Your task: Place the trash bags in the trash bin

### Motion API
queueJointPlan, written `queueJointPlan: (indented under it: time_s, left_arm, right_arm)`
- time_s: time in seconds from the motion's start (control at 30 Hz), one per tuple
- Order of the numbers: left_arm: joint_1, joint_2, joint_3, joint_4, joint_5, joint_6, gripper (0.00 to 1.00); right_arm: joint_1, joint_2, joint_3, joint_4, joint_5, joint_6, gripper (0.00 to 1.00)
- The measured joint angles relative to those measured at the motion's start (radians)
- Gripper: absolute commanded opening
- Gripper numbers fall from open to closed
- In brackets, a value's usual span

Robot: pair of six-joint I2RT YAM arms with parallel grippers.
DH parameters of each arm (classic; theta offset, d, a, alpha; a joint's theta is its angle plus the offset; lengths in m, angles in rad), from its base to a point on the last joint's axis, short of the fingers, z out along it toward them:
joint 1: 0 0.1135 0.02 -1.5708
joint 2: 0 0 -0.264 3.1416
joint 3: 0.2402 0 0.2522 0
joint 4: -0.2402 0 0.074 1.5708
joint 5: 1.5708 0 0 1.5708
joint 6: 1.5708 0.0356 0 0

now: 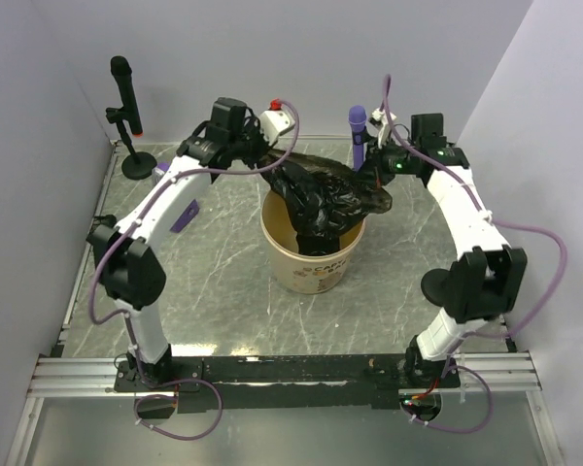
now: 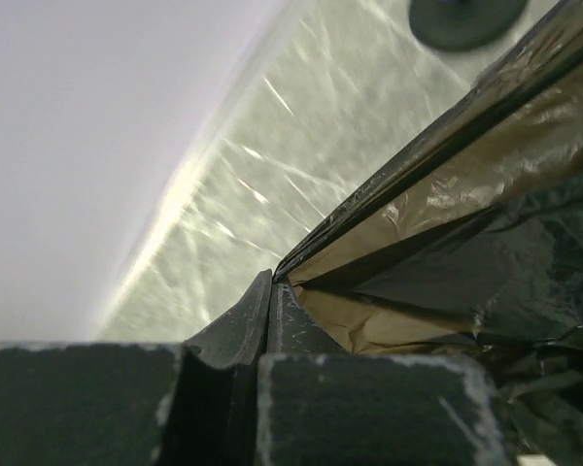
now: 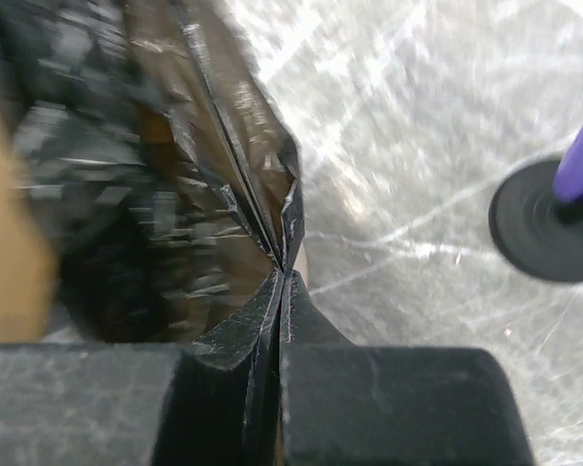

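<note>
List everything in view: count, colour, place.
trash bag: one mass visible, black, stretched between both pincers, lower part hanging into the trash bin
trash bin: one, tan, mid-table
black microphone: one, black, upright on a stand, far left corner
purple microphone: one, purple, upright on a black round base, far side behind the trash bag
purple object: one, purple, flat on the table beside the left arm; kind unclear
table: one, grey marbled, under it all
left pincer: one, black, shut on the trash bag's left end
right pincer: one, black, shut on its right end
</note>
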Motion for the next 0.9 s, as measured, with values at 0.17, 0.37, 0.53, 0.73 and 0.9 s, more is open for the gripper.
queueJointPlan:
  time_s: [0.17,0.37,0.53,0.73,0.9]
  left_arm:
    - [0.008,0.058,0.014,-0.153,0.035,-0.008,0.01]
    - [0.016,-0.054,-0.197,-0.200,0.104,-0.018,0.01]
    - [0.026,-0.240,-0.338,-0.196,0.151,-0.031,0.01]
    - [0.032,-0.375,-0.499,-0.166,0.201,-0.056,0.01]
    - [0.034,-0.318,-0.552,-0.156,0.213,-0.058,0.05]
  right_arm:
    - [-0.014,0.078,-0.035,-0.001,0.026,0.012,0.00]
    - [-0.033,0.047,-0.116,-0.011,-0.002,0.025,0.00]
    - [-0.031,-0.043,-0.247,-0.013,-0.036,0.039,0.00]
    - [-0.031,-0.111,-0.351,-0.013,-0.039,0.056,0.00]
    - [-0.031,-0.102,-0.347,-0.033,-0.005,0.035,0.01]
